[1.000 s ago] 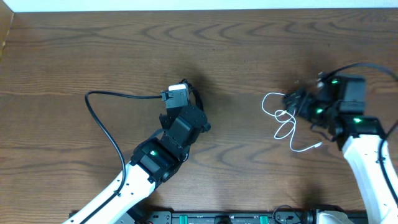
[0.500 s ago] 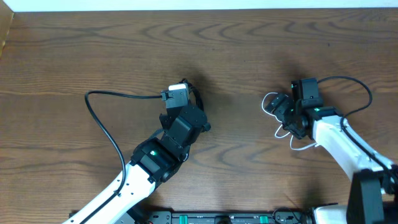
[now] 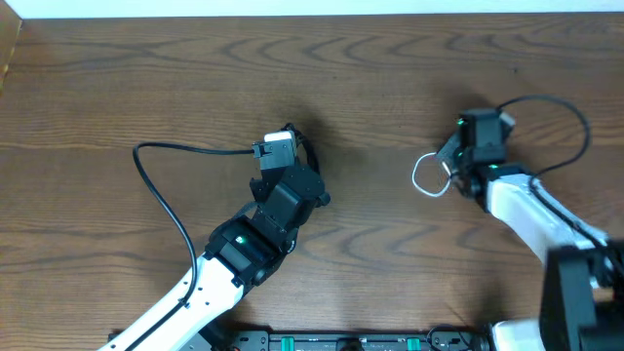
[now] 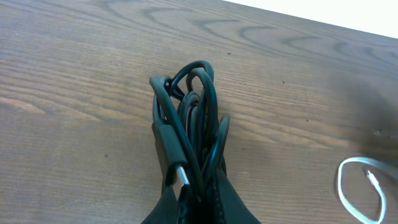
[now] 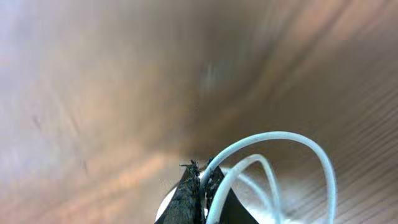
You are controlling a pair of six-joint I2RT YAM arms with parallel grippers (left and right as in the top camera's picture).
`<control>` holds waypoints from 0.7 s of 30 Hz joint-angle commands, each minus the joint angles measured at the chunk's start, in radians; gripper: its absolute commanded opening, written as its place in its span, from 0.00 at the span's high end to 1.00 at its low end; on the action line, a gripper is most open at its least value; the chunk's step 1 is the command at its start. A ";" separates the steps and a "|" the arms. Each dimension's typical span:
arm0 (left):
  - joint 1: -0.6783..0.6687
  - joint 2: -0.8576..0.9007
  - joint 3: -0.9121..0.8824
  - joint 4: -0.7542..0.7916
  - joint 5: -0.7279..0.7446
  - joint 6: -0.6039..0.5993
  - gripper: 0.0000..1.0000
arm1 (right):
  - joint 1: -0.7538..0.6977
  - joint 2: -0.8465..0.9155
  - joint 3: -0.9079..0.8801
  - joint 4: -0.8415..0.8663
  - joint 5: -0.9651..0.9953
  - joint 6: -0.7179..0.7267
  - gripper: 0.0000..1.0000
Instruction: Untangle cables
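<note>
The right pincer [image 5: 200, 180] is pinching the white cable [image 5: 273, 134] with its jaws shut tight. In the right wrist view the thin loops are coming out from between the two dark tips. In the overhead view this pincer is sitting in the right part of the frame, and a small white loop is lying on the table [image 3: 146, 58] just to its left.

The left pincer [image 4: 189, 190] is gripping the black cables [image 4: 193, 137], closed around a bunch of several loops that is standing up from the fingers. A small metal plug is showing near the tips. In the overhead view this pincer is sitting left of the centre, well apart from the other one. I cannot tell if the black bunch is knotted inside.

I am judging these cords to be light but a little stiff: they are keeping some shape of their own and would be following a pincer with little resistance. The jackets are looking smooth, so a thin cord may be slipping out of a loose grip. A better place to take hold is probably near a plug end or on one single strand, not on the whole bunch. Pulling slowly is seeming wise, because a hard pull may be tightening a knot or straining a plug.
</note>
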 commanded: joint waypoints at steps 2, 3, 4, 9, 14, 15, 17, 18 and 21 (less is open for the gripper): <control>0.002 -0.008 0.015 0.005 -0.010 -0.013 0.92 | -0.110 -0.180 0.105 0.116 0.505 -0.343 0.99; 0.002 -0.008 0.015 0.005 -0.010 -0.013 0.92 | -0.171 -0.188 0.106 0.227 0.585 -0.443 0.99; 0.002 -0.008 0.015 0.005 -0.010 -0.013 0.92 | -0.221 -0.188 0.106 0.287 0.595 -0.525 0.99; 0.002 -0.008 0.015 0.005 -0.010 -0.013 0.92 | -0.414 -0.188 0.106 0.304 0.625 -0.619 0.99; 0.002 -0.008 0.015 0.005 -0.010 -0.013 0.92 | -0.612 -0.187 0.106 0.243 0.607 -0.641 0.99; 0.002 -0.008 0.015 0.005 -0.010 -0.013 0.92 | -0.663 -0.182 0.106 0.217 0.550 -0.641 0.99; 0.002 -0.008 0.015 0.004 -0.010 -0.013 0.92 | -0.772 -0.153 0.106 0.166 0.397 -0.642 0.99; 0.002 -0.008 0.015 0.004 -0.010 -0.013 0.92 | -0.792 -0.143 0.106 0.160 0.369 -0.644 0.99; 0.002 -0.008 0.015 0.005 -0.010 -0.013 0.92 | -0.901 -0.059 0.106 0.191 0.227 -0.671 0.99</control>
